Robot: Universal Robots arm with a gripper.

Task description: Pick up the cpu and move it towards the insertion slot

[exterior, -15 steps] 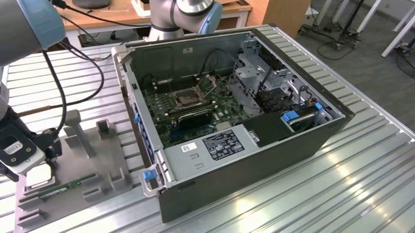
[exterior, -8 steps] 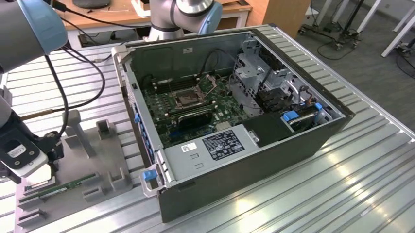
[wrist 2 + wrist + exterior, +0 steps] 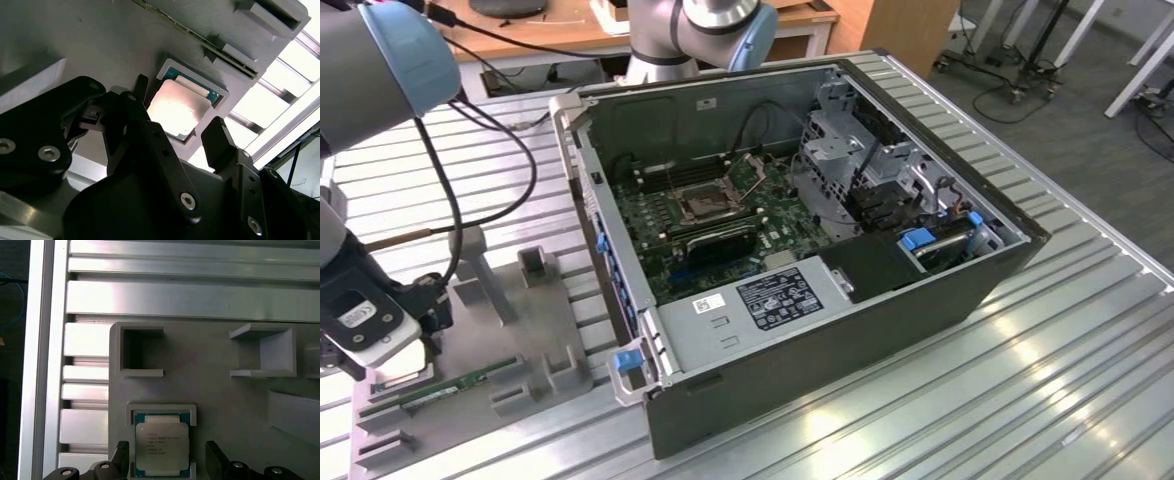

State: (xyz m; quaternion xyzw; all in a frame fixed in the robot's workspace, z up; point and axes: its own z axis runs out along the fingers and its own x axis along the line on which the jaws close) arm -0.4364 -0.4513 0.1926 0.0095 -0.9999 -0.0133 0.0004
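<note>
Astride the cpu (image 3: pixel 162 445), spread fingers (image 3: pixel 215 456)

The black two-finger gripper (image 3: pixel 180 103) is positioned over the small flat square cpu with a silvery metal top and green rim (image 3: pixel 186 107). Its jaws stand spread, one finger (image 3: pixel 220 140) to each side of the chip, with no contact visible. The cpu lies flat in a square recessed pocket of the grey moulded fixture plate (image 3: pixel 100 35). A long thin green memory stick (image 3: pixel 190 34) lies in the same plate near the pocket. The ribbed aluminium table (image 3: pixel 280 85) borders the plate.
</note>
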